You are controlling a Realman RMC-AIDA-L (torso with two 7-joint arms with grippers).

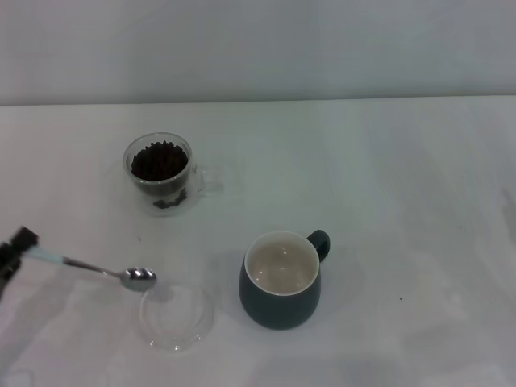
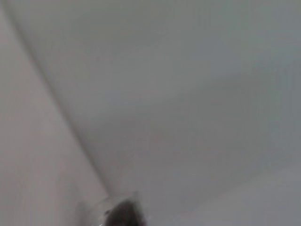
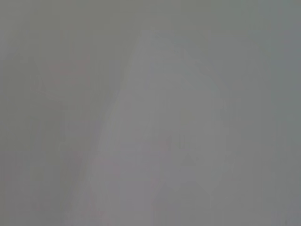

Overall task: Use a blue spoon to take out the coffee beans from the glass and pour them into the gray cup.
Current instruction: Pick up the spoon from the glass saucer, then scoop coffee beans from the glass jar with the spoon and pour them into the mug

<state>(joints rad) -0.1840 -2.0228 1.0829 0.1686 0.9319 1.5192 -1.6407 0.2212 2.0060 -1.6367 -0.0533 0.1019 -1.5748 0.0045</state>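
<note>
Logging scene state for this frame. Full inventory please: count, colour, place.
glass: 1, clear, far left of table.
coffee beans: heap, dark brown, inside the glass.
gray cup: 1, dark blue-gray with cream inside, near centre, no beans inside.
glass dish: 1, clear, flat and round, left of the gray cup.
blue spoon: 1, pale blue handle, metal bowl, bowl above the dish's far rim.
table: 1, white.
left gripper: 1, black, left edge, holding the spoon's handle.
right gripper: not in view.

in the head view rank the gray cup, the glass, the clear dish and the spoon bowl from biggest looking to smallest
1. Gray cup.
2. Glass, though it sits farther from the camera.
3. Clear dish.
4. Bowl of the blue spoon, clearly smallest.
</note>
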